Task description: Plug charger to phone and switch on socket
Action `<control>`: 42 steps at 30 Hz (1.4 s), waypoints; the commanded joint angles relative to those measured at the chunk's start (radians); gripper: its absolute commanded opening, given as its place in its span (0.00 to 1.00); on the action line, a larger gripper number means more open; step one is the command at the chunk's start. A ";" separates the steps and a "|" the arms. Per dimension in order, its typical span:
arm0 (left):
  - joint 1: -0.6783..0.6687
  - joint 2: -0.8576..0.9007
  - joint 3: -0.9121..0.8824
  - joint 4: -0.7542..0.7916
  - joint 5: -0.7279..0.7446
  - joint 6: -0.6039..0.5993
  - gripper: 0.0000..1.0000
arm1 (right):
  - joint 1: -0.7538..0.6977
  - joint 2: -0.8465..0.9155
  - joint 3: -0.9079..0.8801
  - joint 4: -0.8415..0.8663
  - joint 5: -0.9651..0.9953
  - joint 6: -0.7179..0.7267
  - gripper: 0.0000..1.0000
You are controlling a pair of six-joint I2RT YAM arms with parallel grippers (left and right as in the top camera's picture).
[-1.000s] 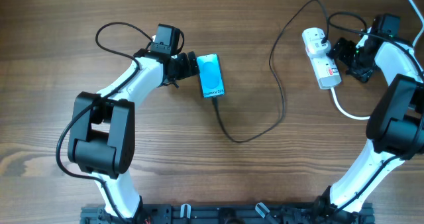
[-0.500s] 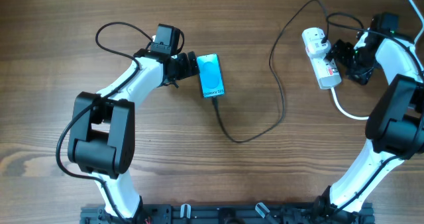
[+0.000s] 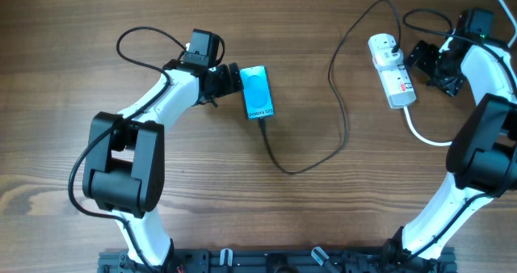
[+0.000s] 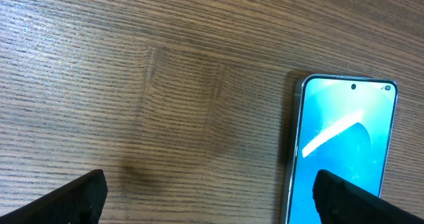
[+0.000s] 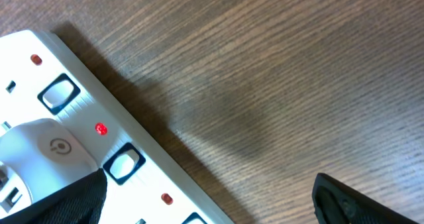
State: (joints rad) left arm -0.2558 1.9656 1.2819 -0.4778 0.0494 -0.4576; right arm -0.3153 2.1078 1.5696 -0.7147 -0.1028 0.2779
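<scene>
Overhead first: the phone [image 3: 258, 93] lies on the table [image 3: 307, 224] with its screen lit teal. The charger [image 3: 342, 128] runs its thin black cable right up to the phone's near end, so it looks plugged in to me. The cable loops away across the wood to its adapter [image 3: 385, 45], seated in the socket [image 3: 397, 86]. My left claw [image 3: 229, 81] sits just beside the phone and my right claw [image 3: 422, 59] just beside the socket, both spread wide and holding nothing.

Left wrist: the phone's glowing top end lies by my right finger [image 4: 358, 197], with only bare wood in the gap.

Right wrist: one red lamp [image 5: 101, 128] burns on the socket next to the adapter, and the other lamps are dull. I'd call that switched on, so both steps look done.
</scene>
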 commanded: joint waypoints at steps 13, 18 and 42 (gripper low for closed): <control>-0.002 0.010 -0.003 0.003 -0.013 0.004 1.00 | -0.002 -0.028 -0.132 0.120 -0.078 -0.014 1.00; -0.002 0.010 -0.003 0.003 -0.013 0.004 1.00 | -0.002 -0.028 -0.160 0.125 -0.078 -0.017 1.00; -0.002 0.010 -0.003 0.003 -0.013 0.004 1.00 | 0.012 -0.028 -0.103 -0.119 -0.116 -0.615 1.00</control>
State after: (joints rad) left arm -0.2558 1.9656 1.2819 -0.4774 0.0494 -0.4576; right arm -0.3168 2.0747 1.4872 -0.8459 -0.2001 -0.1951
